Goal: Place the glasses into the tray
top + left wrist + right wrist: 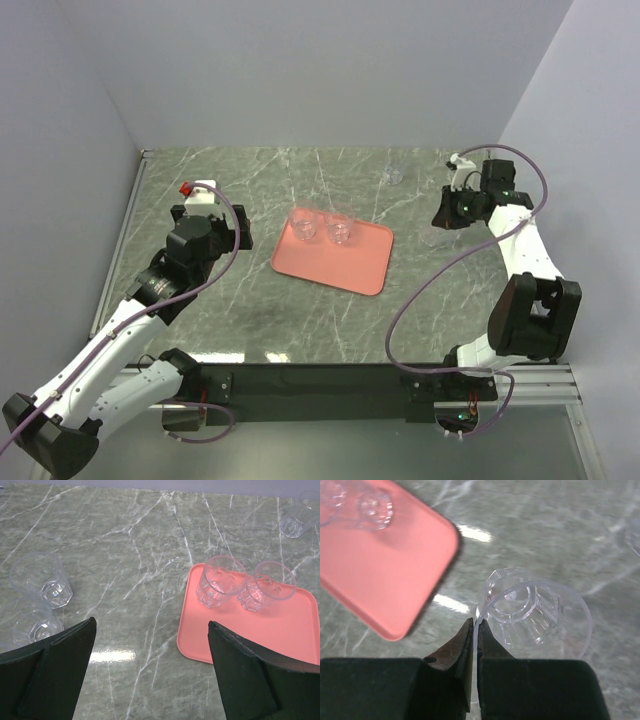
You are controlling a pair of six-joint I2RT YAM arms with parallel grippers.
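- Glasses (220, 582): 2 stand upright, just beside each other, inside the tray (300, 630). They sit along its far edge, toward its left corner, and these 2 are all it holds.
- Tray: flat, pink and low-rimmed, it lies near the middle of the table (250, 320), turned at a slant to the table's edges.
- Gripped glass (535, 615): this 1 is out on the right side of the table, well apart from the tray's right edge. It is tilted so that its mouth faces the wrist camera. Whether its base touches the table I cannot tell.
- Right gripper (476, 625): its fingers are almost together, pinching the near wall of the gripped glass, 1 finger outside the rim and 1 inside.
- Left-hand glasses (42, 580): 2 more stand upright on the table, just beside each other. They are near the left finger of the left gripper (151, 622) and well apart from the tray.
- Far glass (295, 520): 1 stands alone on the table, beyond the tray's far right corner.
- Left gripper: its fingers are spread wide and hold nothing. It hangs over bare table between the left-hand glasses and the tray's left edge.
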